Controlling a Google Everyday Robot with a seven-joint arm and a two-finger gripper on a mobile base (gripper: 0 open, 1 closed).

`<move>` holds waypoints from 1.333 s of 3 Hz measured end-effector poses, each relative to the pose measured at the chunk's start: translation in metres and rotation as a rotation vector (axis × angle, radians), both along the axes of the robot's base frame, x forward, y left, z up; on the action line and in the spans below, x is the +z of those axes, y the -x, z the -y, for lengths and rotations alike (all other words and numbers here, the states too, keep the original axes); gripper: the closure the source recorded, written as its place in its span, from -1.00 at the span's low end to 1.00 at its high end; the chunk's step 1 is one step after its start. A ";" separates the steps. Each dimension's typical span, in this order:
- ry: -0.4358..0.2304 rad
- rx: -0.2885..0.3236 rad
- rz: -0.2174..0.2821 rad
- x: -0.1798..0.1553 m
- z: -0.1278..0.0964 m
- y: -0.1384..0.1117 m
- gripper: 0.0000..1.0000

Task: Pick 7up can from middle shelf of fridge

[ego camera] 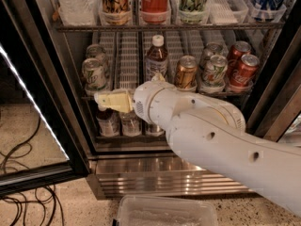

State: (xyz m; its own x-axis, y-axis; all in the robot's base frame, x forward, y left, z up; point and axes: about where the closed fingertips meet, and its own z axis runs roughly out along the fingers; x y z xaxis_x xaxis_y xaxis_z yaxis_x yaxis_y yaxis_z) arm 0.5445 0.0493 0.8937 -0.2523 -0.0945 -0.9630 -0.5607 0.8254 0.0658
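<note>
- Lit fridge (155,175) interior as backdrop, glass door (33,178) stood open at left, speckled floor below.
- Found 7up can (94,74) upright at front of leftmost lane on middle shelf (128,55), with similar can (96,51) right behind it.
- Judged light, stiff enough if full but thin-walled, smooth and probably cold-slick; best taken across mid-body from the front, with moderate squeeze.
- Saw gripper (110,100) just below and in front of that can, at shelf's front edge, not touching it; could not tell whether open or closed.
- Judged a rise needed before any reach in; shelf lip under can base looked a likely snag.
- Noted brown bottle (156,55), gold-brown can (186,72), pale can (215,69) and red Coca-Cola cans (244,69) further right on same tier, well apart, none blocking.
- Noted fridge side wall close at can's left, so little side room there.
- Spotted bottom-tier cans (108,121) under gripper, tall cans and bottles on tier above, clear bin (164,213) and cables (19,173) on floor.
</note>
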 end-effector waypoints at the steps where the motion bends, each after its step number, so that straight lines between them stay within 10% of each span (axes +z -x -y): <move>1: -0.052 -0.027 -0.012 0.006 0.001 -0.003 -1.00; 4: -0.100 -0.011 0.004 -0.003 -0.024 -0.011 -1.00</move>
State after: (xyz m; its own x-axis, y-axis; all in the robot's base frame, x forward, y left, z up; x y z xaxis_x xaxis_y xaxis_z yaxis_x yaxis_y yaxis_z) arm 0.5556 0.0736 0.8905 -0.2494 0.0047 -0.9684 -0.5517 0.8212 0.1460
